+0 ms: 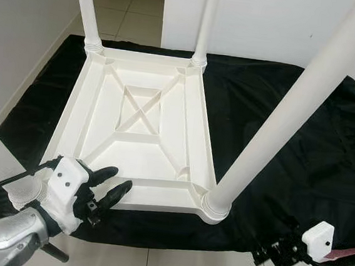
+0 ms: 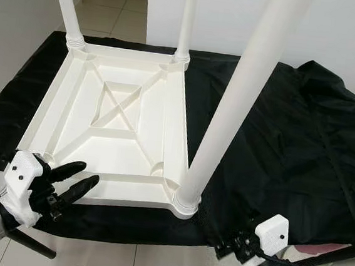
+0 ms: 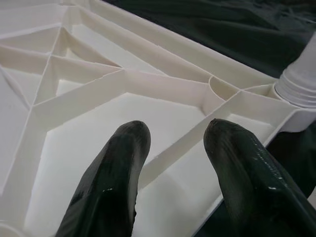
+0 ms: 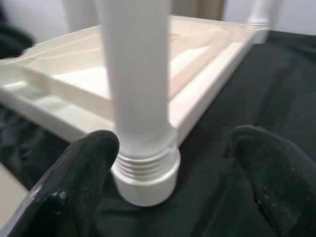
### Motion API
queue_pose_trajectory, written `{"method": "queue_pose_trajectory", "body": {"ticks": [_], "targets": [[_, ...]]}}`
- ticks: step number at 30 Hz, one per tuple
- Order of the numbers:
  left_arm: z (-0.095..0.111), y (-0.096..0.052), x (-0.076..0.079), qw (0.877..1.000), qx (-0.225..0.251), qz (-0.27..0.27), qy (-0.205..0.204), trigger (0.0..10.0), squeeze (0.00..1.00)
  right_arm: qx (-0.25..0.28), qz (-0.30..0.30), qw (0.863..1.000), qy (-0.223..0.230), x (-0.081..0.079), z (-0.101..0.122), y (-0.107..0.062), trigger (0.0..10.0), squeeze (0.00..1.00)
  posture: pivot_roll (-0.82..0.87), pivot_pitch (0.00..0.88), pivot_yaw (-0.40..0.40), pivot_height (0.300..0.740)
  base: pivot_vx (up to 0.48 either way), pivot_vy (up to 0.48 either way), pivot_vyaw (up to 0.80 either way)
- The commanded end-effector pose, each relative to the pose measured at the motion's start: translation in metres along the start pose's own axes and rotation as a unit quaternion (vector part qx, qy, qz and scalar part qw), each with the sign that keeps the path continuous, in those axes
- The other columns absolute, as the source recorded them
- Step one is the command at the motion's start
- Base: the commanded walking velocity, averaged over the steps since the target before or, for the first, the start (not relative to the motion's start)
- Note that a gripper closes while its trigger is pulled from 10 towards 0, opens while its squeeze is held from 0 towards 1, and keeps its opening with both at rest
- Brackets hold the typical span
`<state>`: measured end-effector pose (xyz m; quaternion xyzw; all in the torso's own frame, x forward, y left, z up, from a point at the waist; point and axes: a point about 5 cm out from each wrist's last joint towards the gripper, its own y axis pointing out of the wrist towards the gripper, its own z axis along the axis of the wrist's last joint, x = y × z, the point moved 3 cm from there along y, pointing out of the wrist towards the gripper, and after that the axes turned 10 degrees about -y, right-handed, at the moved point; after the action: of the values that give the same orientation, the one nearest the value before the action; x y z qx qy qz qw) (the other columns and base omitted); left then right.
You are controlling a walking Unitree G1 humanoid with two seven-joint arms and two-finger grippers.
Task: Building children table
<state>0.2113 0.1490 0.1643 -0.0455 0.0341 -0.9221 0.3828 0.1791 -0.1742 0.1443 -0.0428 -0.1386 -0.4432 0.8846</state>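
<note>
1. Where the black cloth (image 1: 301, 151) covers the work table, a white plastic children's table top (image 1: 139, 135) lies upside down, its ribbed underside facing up with a crossed rectangle moulded at the middle.
2. Four white legs stand upright in its corner sockets: a far-left leg (image 1: 87, 8), a far-right leg (image 1: 206, 22), a near-left leg, and a near-right leg (image 1: 293, 106) that rises from a threaded collar (image 1: 216, 206) at the near-right corner.
3. Beyond the cloth, pale floor tiles (image 1: 124, 5) and a white wall (image 1: 270, 22) are visible.
4. The left claw (image 1: 110, 188) hovers at the near-left edge of the table top, its two black fingers (image 3: 116, 182) spread apart and gripping nothing; the left wrist view looks between them onto the diagonal ribs and the near-right corner socket.
5. A black cable (image 1: 9, 180) runs from the left wrist off to the side.
6. The right claw (image 4: 173, 173) sits low at the near edge of the cloth, just beside the near-right corner of the table top.
7. Seen from the right wrist camera, its black fingers (image 4: 79, 187) are wide apart on either side of the near-right leg's base, released and not touching the leg.
8. The white housing (image 1: 318, 239) of the right wrist shows over the cloth's near edge, with a pink-red item (image 1: 345, 253) just beside it that is too small to identify.
</note>
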Motion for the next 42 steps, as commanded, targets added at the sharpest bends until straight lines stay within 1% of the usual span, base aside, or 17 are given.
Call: {"method": "queue_pose_trajectory", "body": {"ticks": [1,3,5,7,9,12,15,17,20,22,27,28,30,32,36,40,42], "targets": [[-0.003,-0.001,0.025,0.989,-0.025,-0.144,-0.001,10.0,0.00,0.000,0.017,1.000,0.009,-0.001,-0.002,0.004,10.0,0.00,-0.01,0.090,-0.034,0.740,0.000,0.000,0.00],[-0.006,0.003,0.028,0.987,-0.030,-0.159,-0.001,10.0,0.00,0.010,0.034,0.999,0.004,-0.001,-0.003,0.016,10.0,0.00,-0.01,0.090,-0.031,0.740,0.000,0.000,0.00],[-0.006,0.003,0.028,0.987,-0.030,-0.159,-0.001,10.0,0.00,0.010,0.034,0.999,0.004,-0.001,-0.003,0.016,10.0,0.00,-0.01,0.090,-0.031,0.740,0.000,0.000,0.00],[-0.008,0.010,0.031,0.984,-0.032,-0.176,0.005,10.0,0.00,0.021,0.043,0.999,-0.004,0.004,-0.006,0.034,10.0,0.00,0.00,0.087,-0.032,0.740,0.000,0.000,0.00],[-0.008,0.012,0.031,0.983,-0.031,-0.181,0.010,10.0,0.00,0.024,0.042,0.999,-0.009,0.007,-0.007,0.040,10.0,0.00,0.00,0.087,-0.032,0.740,0.000,0.000,0.00],[-0.011,0.028,0.026,0.982,-0.031,-0.185,0.012,10.0,0.00,0.038,0.043,0.998,-0.003,0.011,-0.008,0.064,10.0,0.00,0.00,0.081,-0.030,0.740,0.000,0.000,0.00],[-0.012,0.036,0.022,0.982,-0.031,-0.184,0.024,10.0,0.00,0.045,0.042,0.998,0.002,0.014,-0.009,0.073,10.0,0.00,0.00,0.075,-0.029,0.740,0.000,0.000,0.00],[-0.012,0.036,0.022,0.982,-0.031,-0.184,0.024,10.0,0.00,0.045,0.042,0.998,0.002,0.014,-0.009,0.073,10.0,0.00,0.00,0.075,-0.029,0.740,0.000,0.000,0.00],[-0.011,0.060,0.004,0.982,-0.032,-0.179,0.043,10.0,0.00,0.048,0.026,0.998,0.005,0.028,-0.016,0.093,10.0,0.00,0.00,0.066,-0.019,0.740,0.000,0.000,0.00],[-0.006,0.071,-0.004,0.983,-0.023,-0.175,0.054,10.0,0.00,0.046,0.024,0.999,-0.006,0.035,-0.020,0.099,10.0,0.00,-0.01,0.064,-0.015,0.740,0.000,0.000,0.00],[0.002,0.086,-0.011,0.985,-0.011,-0.165,0.057,10.0,0.00,0.042,0.002,0.999,-0.012,0.048,-0.024,0.106,10.0,0.00,-0.01,0.059,-0.009,0.740,0.000,0.000,0.00],[0.008,0.094,-0.013,0.985,0.004,-0.162,0.064,10.0,0.00,0.039,-0.005,0.999,-0.021,0.052,-0.027,0.109,10.0,0.00,-0.02,0.057,-0.006,0.740,0.000,0.000,0.00],[0.008,0.094,-0.013,0.985,0.004,-0.162,0.064,10.0,0.00,0.039,-0.005,0.999,-0.021,0.052,-0.027,0.109,10.0,0.00,-0.02,0.057,-0.006,0.740,0.000,0.000,0.00],[0.010,0.104,-0.014,0.984,0.011,-0.161,0.069,10.0,0.00,0.037,-0.034,0.999,-0.014,0.061,-0.031,0.114,10.0,0.00,-0.03,0.056,-0.013,0.740,0.000,0.000,0.00],[0.009,0.110,-0.014,0.985,0.014,-0.157,0.071,10.0,0.00,0.037,-0.057,0.998,-0.005,0.066,-0.034,0.116,10.0,0.00,-0.03,0.058,-0.013,0.740,0.000,0.000,0.00],[0.006,0.123,-0.013,0.988,0.029,-0.146,0.044,10.0,0.00,0.035,-0.108,0.994,0.004,0.077,-0.042,0.110,10.0,0.00,-0.03,0.066,-0.022,0.740,0.000,0.000,0.00],[0.005,0.123,-0.012,0.988,0.029,-0.145,0.042,10.0,0.00,0.035,-0.109,0.993,0.002,0.077,-0.042,0.109,10.0,0.00,-0.03,0.066,-0.022,0.740,0.000,0.000,0.00]]}}
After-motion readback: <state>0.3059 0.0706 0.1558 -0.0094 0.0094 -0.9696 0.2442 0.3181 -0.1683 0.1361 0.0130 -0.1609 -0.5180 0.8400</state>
